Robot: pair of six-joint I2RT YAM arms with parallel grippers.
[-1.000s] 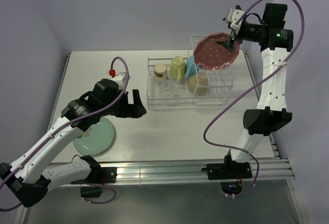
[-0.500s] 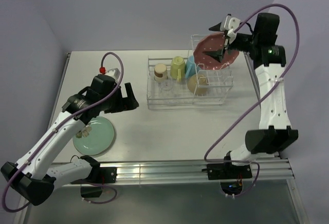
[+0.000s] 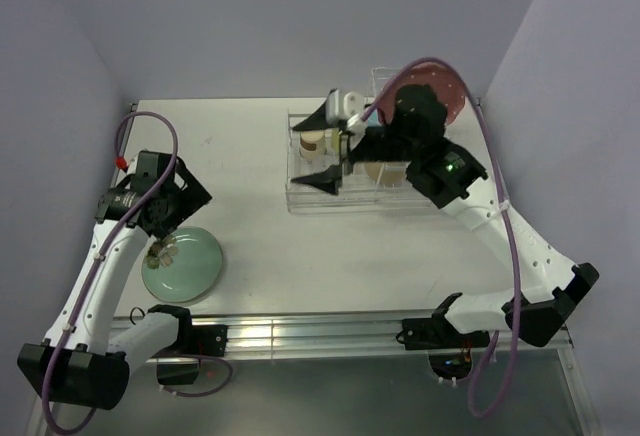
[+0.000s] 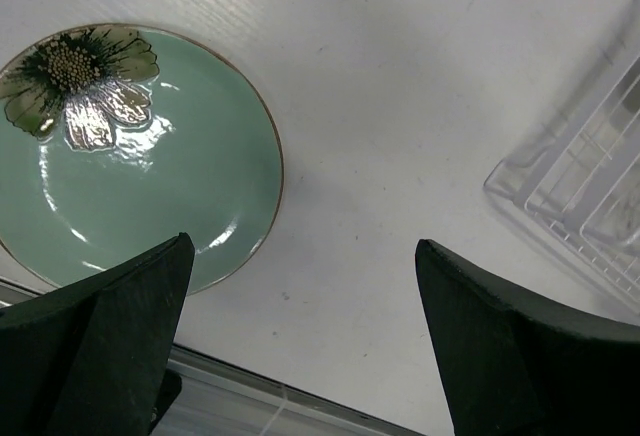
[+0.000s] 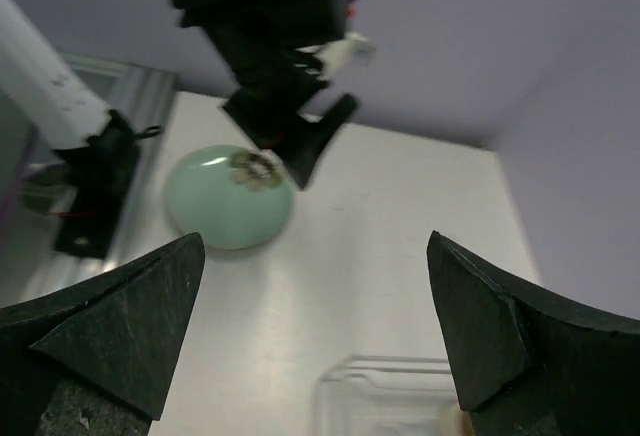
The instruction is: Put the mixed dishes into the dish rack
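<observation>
The mint-green plate (image 3: 190, 264) with a flower print lies flat at the table's near left; it also shows in the left wrist view (image 4: 140, 166) and the right wrist view (image 5: 228, 199). My left gripper (image 3: 183, 206) (image 4: 302, 246) is open and empty just above the plate's far right edge. The white dish rack (image 3: 300, 202) stands mid-right. The pink dotted plate (image 3: 447, 94) stands upright in its taller section. My right gripper (image 3: 303, 154) (image 5: 315, 246) is open and empty above the rack's left end, by the metallic-tan cup (image 3: 312, 139). The right arm hides the mugs.
A corner of the rack shows at the right of the left wrist view (image 4: 590, 206) and at the bottom of the right wrist view (image 5: 400, 391). An aluminium rail (image 3: 320, 331) runs along the near table edge. Walls close the left, back and right.
My right gripper moved away from the pink plate, which stands in the rack, and swung left across the rack, open. My left arm drew back left over the mint-green plate.
</observation>
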